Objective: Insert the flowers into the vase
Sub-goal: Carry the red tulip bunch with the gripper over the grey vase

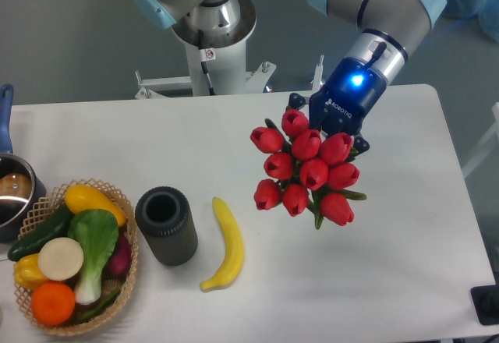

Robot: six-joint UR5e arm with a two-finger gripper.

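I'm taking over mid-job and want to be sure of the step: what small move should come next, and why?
Probably carry the flowers left toward the vase. The gripper seems to hold the bunch up, well right of the vase, with the banana between them. The vase stands upright with its mouth open.

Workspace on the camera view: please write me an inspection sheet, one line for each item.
Surface: white table, no spills seen.
Job's things: flowers held above the table; vase upright, empty, left of them.
Clutter: banana beside the vase; wicker basket of vegetables and fruit; pot at the left edge.
Grippers: gripper behind the blooms, fingers hidden, apparently holding the bunch.
Cables: black cable by the arm base, behind the table.
Surroundings: arm base behind the table, grey floor.
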